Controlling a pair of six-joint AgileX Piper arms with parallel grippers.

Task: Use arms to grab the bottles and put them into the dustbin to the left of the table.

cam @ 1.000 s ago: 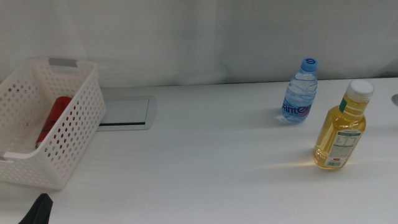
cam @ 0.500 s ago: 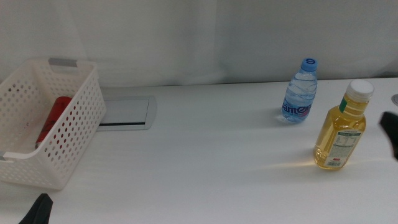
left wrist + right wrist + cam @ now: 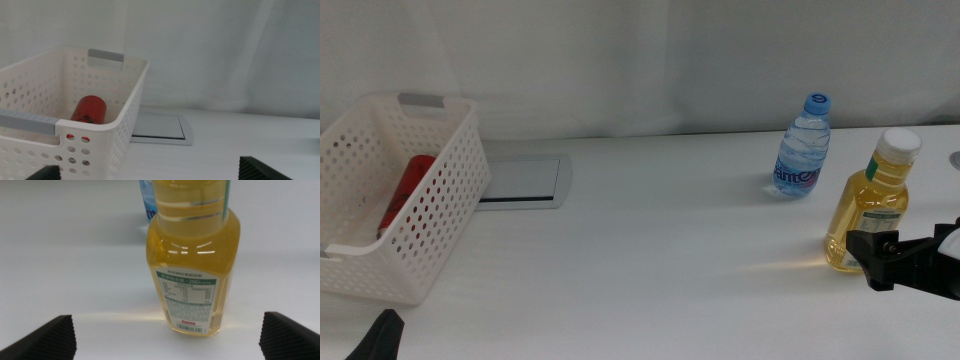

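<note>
Progress looks like one of three so far: the red drink can with the silver top (image 3: pixel 408 187) already lies inside the white perforated plastic dustbin with grey handle strips (image 3: pixel 450 190) at the left of the middle frame, and I see it there in the left wrist view too. Two items remain standing on the wide white table (image 3: pixel 650 260): the small clear water bottle with blue cap and label (image 3: pixel 803 148) at the upper right, and the taller yellow-liquid bottle with white cap (image 3: pixel 874 204) just below and right of it. I have the right pincer (image 3: pixel 880 260) at the lower right of the frame, still well above the table and short of the yellow bottle; in its wrist view the jaws stand wide apart with the bottle centred between them, not touching. I judge the grasp on it has not begun. The left pincer (image 3: pixel 382 338) waits at the bottom left edge, jaws spread wide, holding nothing
</note>
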